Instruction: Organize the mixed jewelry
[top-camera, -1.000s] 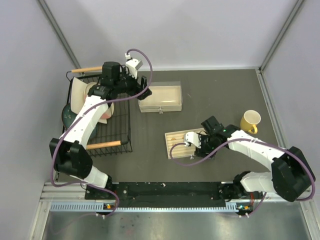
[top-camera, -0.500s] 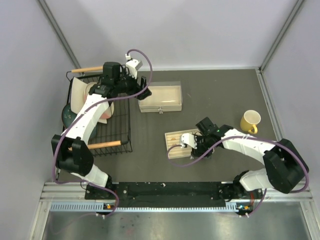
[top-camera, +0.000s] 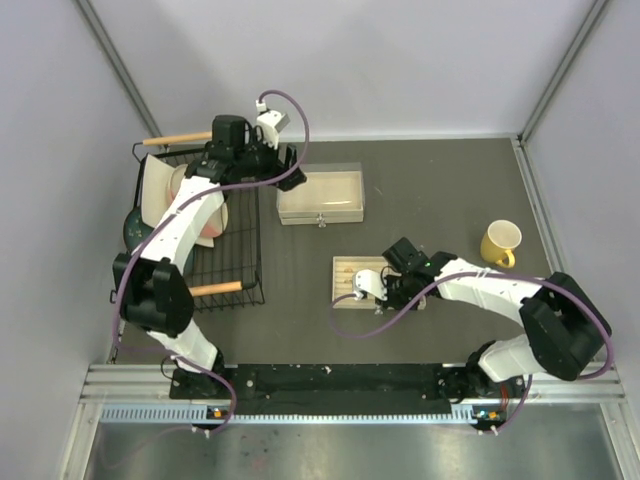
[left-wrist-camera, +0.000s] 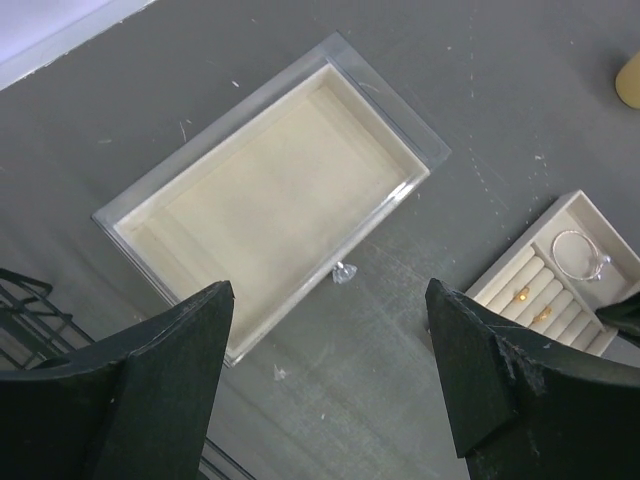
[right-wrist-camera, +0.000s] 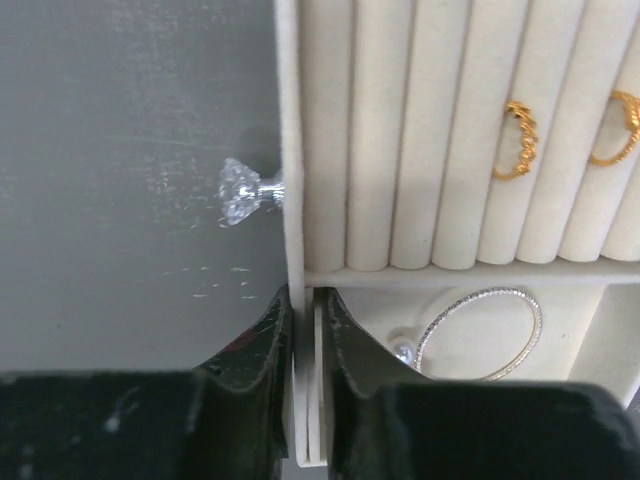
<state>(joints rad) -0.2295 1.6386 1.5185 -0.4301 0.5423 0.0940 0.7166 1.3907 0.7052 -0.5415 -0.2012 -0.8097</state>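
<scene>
The beige slotted tray (right-wrist-camera: 290, 150) holds the mixed jewelry. Two gold rings (right-wrist-camera: 520, 140) (right-wrist-camera: 615, 130) sit in its roll slots. A thin silver bracelet hoop (right-wrist-camera: 480, 335) lies in the compartment beside them, next to a pearl bead (right-wrist-camera: 403, 352). My right gripper (right-wrist-camera: 305, 300) is shut on the tray's front wall, below the crystal knob (right-wrist-camera: 240, 190). In the top view this gripper (top-camera: 385, 290) sits at the tray's (top-camera: 352, 272) front edge, just right of the middle. My left gripper (left-wrist-camera: 330, 330) hangs open and empty above the left end of the beige box case (left-wrist-camera: 270, 190).
A yellow cup (top-camera: 500, 243) stands at the right. A black wire rack (top-camera: 215, 250) with wooden handles and dishes fills the left side. The box case (top-camera: 322, 195) lies behind the tray. A small crystal knob (left-wrist-camera: 344, 272) shows at the case's front edge.
My right gripper moved left along the tray and shut on its front wall; the tray turned slightly. The left gripper shifted a little to the right and stayed open.
</scene>
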